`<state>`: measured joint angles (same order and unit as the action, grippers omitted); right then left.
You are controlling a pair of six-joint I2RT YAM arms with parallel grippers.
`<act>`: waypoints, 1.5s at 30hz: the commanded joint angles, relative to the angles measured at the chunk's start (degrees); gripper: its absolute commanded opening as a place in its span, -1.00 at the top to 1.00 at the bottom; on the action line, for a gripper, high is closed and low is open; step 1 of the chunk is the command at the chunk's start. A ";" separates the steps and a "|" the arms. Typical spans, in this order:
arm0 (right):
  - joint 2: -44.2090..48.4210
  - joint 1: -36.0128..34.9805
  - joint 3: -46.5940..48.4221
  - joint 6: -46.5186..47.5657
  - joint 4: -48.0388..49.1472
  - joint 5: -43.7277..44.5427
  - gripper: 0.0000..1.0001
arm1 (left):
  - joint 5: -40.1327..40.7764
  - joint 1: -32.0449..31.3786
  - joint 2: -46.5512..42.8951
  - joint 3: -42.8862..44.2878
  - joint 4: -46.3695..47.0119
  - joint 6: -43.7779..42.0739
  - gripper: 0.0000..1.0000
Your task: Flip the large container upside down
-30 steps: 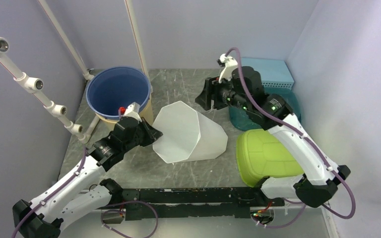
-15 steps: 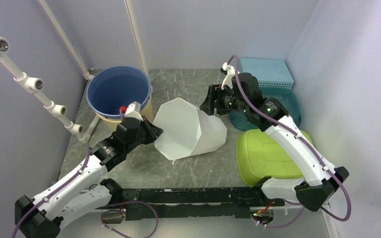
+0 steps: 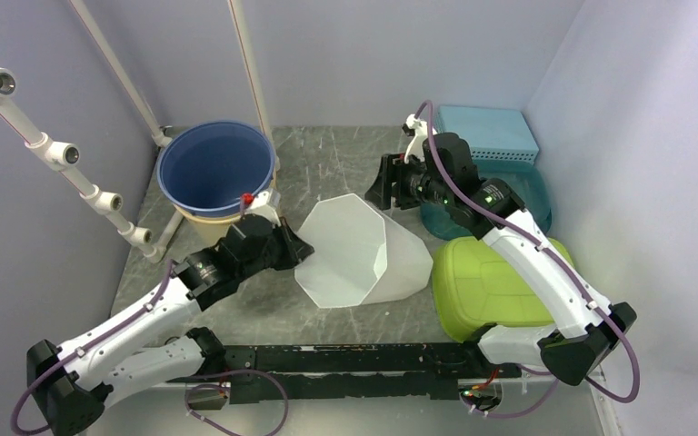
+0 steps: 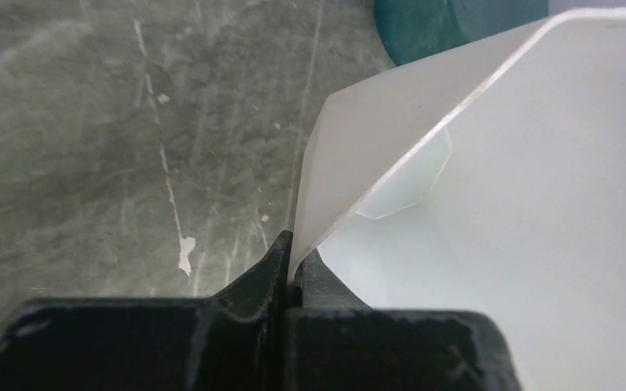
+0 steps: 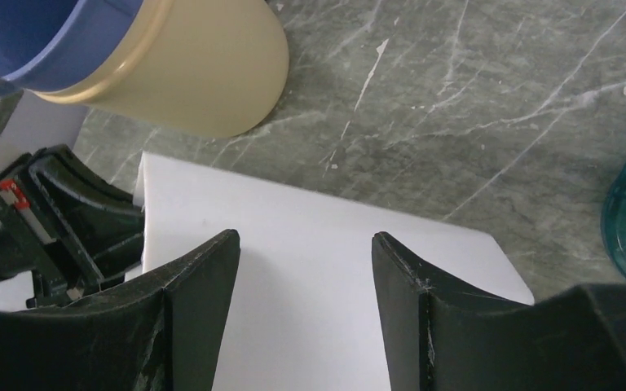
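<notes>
The left gripper (image 3: 289,247) is shut tight on the thin rim of the big white container (image 3: 363,259). The container lies on its side in the middle of the table (image 3: 327,163), with its open mouth toward the left arm. The right gripper (image 3: 383,182) hangs just behind it, jaws partly wide, holding nothing.

To do this well, I think the left arm should lift the rim up and over slowly, because the thin wall may bend or slip. The right gripper could hold back the far side so it does not slide.

The white container looks empty. Beside it, a green tub (image 3: 486,282) sits bottom up. Farther back, a teal tub (image 3: 433,224) is mostly hidden, so I cannot tell what it holds. The blue bucket (image 3: 214,163) sits inside a tan bucket (image 5: 204,73) and looks empty. A light blue box (image 3: 491,132) is at the back.
</notes>
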<state>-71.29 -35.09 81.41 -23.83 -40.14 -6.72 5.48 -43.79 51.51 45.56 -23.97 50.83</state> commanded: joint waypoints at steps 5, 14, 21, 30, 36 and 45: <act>0.27 0.49 -1.22 -0.17 2.35 -1.61 -0.29 | 7.03 -7.68 -6.97 -10.73 7.72 9.85 0.95; 1.45 0.59 -1.21 2.46 0.72 -1.30 -0.34 | 14.60 -9.44 -15.54 -24.05 9.15 19.65 0.95; 4.39 0.59 -5.96 5.16 2.82 -6.26 -0.42 | 15.27 -9.56 -13.71 -30.51 8.27 29.42 0.82; 1.65 0.56 -11.35 5.85 5.61 -14.16 -0.51 | 18.85 -9.52 -10.69 -29.99 -1.92 36.90 0.40; -1.12 0.56 -15.53 2.20 13.56 -18.51 -0.50 | 19.29 -9.54 -8.60 -27.40 -4.40 35.53 -0.03; -6.92 0.08 -15.13 3.51 11.25 -16.71 -0.47 | 18.98 -9.53 -5.34 -21.53 -8.72 32.50 -0.37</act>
<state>-77.30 -34.70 65.80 -20.73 -30.81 -23.20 22.50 -53.30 45.34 19.64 -30.09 85.25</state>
